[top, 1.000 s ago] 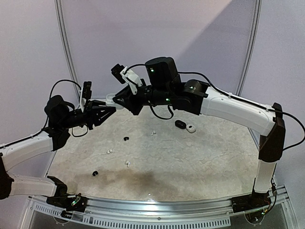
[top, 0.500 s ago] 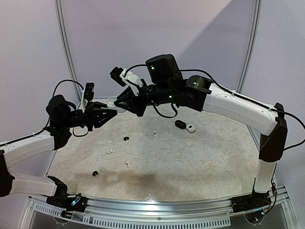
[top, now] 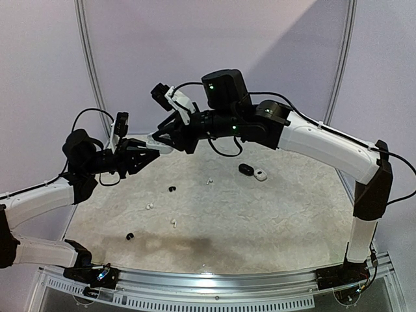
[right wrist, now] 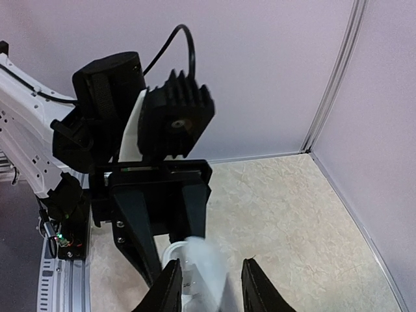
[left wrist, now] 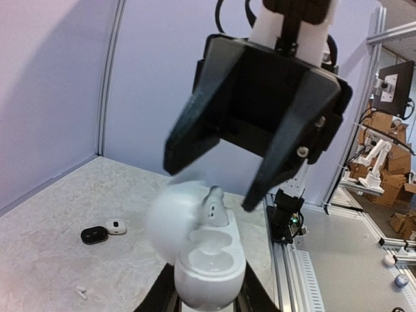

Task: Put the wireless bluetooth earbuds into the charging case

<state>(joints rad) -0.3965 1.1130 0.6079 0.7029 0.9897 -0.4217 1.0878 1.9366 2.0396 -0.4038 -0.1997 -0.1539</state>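
Note:
My left gripper (top: 149, 146) is shut on a white charging case (left wrist: 209, 263) and holds it up above the table's far left. The case's lid (left wrist: 172, 218) stands open and is blurred. One white earbud (left wrist: 216, 208) sits in the case; the other well is empty. My right gripper (top: 170, 133) is open just above the case, its fingers (right wrist: 168, 286) either side of the lid (right wrist: 208, 266). Loose earbuds lie on the table: white ones (top: 209, 181) (top: 149, 207) (top: 173, 222) and black ones (top: 172, 189) (top: 129, 236).
A black case (top: 246, 169) and a small white case (top: 260, 175) lie side by side at the table's back right, also in the left wrist view (left wrist: 94, 234). A metal rail (top: 214, 279) runs along the near edge.
My right gripper has stayed nearly still over the case. The lid is blurred with motion. The left arm has barely moved.

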